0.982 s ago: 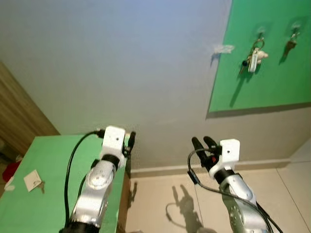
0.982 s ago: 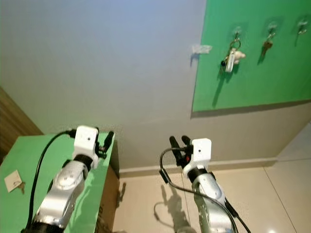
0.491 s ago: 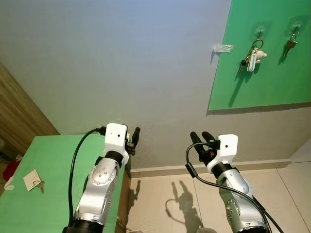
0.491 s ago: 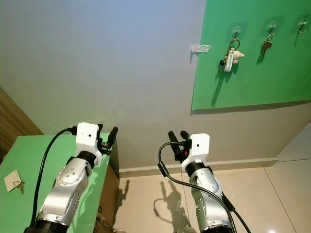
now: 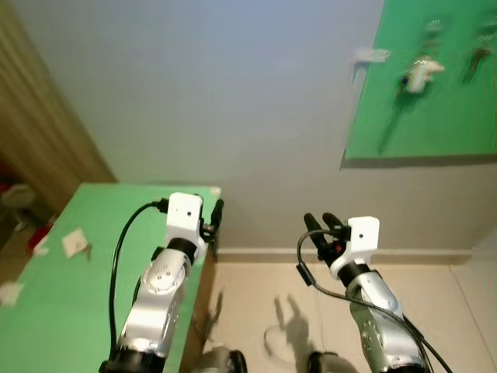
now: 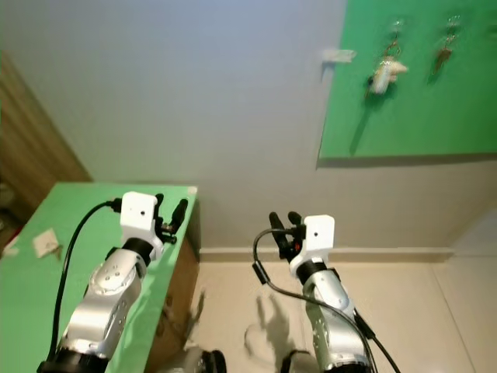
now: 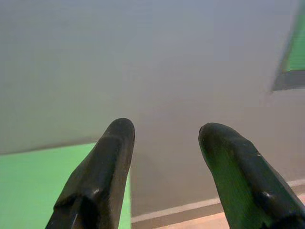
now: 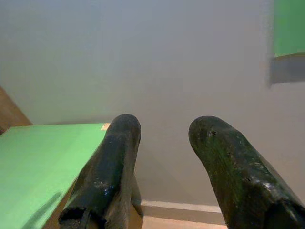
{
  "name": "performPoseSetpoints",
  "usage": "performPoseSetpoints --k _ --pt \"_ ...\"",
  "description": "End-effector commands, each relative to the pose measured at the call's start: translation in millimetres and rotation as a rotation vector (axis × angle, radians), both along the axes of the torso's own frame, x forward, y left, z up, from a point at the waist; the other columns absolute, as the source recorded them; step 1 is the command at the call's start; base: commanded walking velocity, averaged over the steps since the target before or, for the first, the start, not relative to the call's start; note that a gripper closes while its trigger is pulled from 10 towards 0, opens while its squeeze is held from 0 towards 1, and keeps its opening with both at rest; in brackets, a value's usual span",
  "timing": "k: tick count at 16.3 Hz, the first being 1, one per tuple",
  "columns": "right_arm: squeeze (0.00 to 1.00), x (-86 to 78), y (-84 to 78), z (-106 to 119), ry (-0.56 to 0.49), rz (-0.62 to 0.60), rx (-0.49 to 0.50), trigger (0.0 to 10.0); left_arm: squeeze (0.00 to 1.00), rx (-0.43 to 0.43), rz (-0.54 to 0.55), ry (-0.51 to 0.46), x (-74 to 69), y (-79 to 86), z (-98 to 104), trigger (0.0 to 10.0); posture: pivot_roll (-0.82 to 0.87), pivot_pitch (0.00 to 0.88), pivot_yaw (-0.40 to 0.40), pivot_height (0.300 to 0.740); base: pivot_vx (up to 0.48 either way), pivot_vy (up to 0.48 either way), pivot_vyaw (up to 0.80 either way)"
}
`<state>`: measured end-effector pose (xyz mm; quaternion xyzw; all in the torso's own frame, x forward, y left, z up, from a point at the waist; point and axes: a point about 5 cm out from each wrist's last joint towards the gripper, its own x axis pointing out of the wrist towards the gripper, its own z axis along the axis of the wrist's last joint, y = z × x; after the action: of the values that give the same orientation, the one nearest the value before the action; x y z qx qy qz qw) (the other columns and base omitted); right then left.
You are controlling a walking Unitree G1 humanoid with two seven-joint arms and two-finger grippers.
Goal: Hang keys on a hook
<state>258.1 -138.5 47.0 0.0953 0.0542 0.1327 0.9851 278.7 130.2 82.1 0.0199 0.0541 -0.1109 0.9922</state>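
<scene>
Both end effectors, left end effector [image 7: 164, 167] and right end effector [image 8: 164, 162], gape apart, holding and touching nothing.

Both arms raised fwd; left pincer [image 5: 215, 217] & right pincer [image 5: 324, 226] open, empty.

- Two silver, rounded metal forearms are showing, each ending in a white boxy wrist block.
- A black cable is looping from behind each block down along its arm.
- The left gripper [image 5: 213, 218] and the right gripper [image 5: 324, 226] are each carrying two long, matte black fingers [image 7: 97, 181] with blunt, rounded tips.
- A small red spot is showing just behind the right gripper's fingers.
</scene>
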Motion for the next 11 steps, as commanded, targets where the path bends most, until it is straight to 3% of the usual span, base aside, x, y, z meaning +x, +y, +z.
performPoseSetpoints --k 1,6,11 --pt "0.00 -1.6 -1.3 -2.5 0.010 -0.004 -0.008 10.0 0.00 -0.001 0.005 -0.009 0.0 0.8 2.8 10.0 -0.19 0.000 0.124 0.740 -0.334 0.000 0.00" --pt "0.00 -5.0 -2.3 -5.6 0.021 -0.007 -0.013 10.0 0.00 0.006 0.008 -0.014 1.7 2.1 3.7 10.0 -0.19 0.002 0.128 0.740 -0.325 0.000 0.00" --pt "0.00 -7.5 -5.2 -7.6 0.026 -0.015 -0.019 10.0 0.00 0.005 -0.026 -0.018 -0.9 -1.8 3.0 10.0 -0.20 0.007 0.132 0.740 0.000 0.000 0.00"
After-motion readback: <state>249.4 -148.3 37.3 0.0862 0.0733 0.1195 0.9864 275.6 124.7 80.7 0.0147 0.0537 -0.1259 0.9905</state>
